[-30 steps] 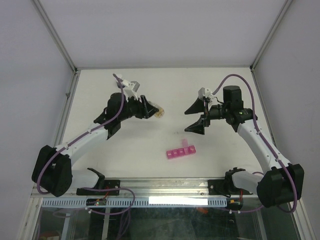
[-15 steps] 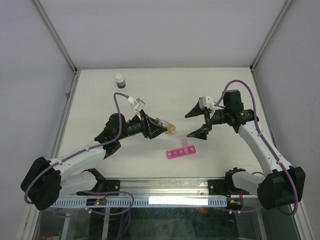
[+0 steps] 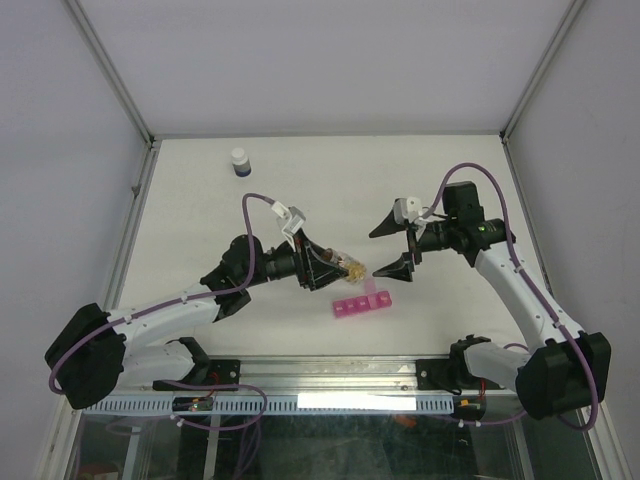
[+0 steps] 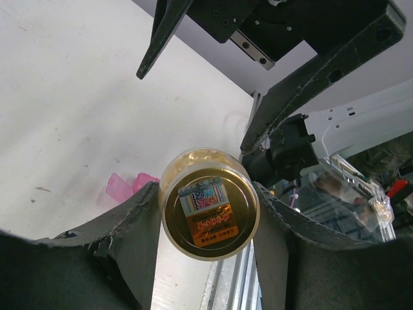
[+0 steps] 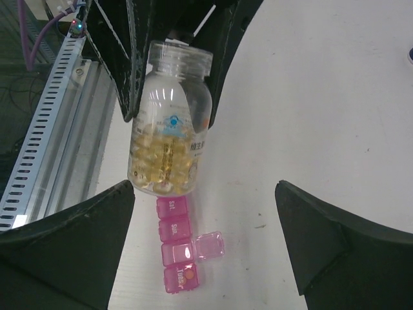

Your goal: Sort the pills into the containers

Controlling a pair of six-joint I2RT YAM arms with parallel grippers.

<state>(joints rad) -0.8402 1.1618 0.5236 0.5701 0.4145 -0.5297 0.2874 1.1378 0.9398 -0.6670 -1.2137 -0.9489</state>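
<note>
The pink pill-box strip [image 3: 362, 304] lies on the table near the front middle. In the right wrist view [image 5: 177, 248] it shows one lid [image 5: 210, 246] flipped open and an orange pill in the end compartment. My left gripper [image 3: 338, 265] is shut on a clear bottle of yellow softgels [image 3: 350, 267], held nearly level, well above the table behind the strip. The bottle fills the left wrist view [image 4: 210, 213] between the fingers, and the strip [image 4: 126, 187] peeks out behind. My right gripper [image 3: 390, 245] is open and empty, above and right of the strip [image 5: 203, 194]; the bottle [image 5: 169, 139] hangs before it.
A white-capped dark bottle [image 3: 239, 161] stands at the back left of the table. Metal frame posts and grey walls enclose the table. A slotted cable rail [image 3: 300, 402] runs along the front edge by the arm bases.
My left arm has stretched forward and to the right, carrying the bottle toward the pill-box strip. My right gripper has shifted slightly and stays open.
</note>
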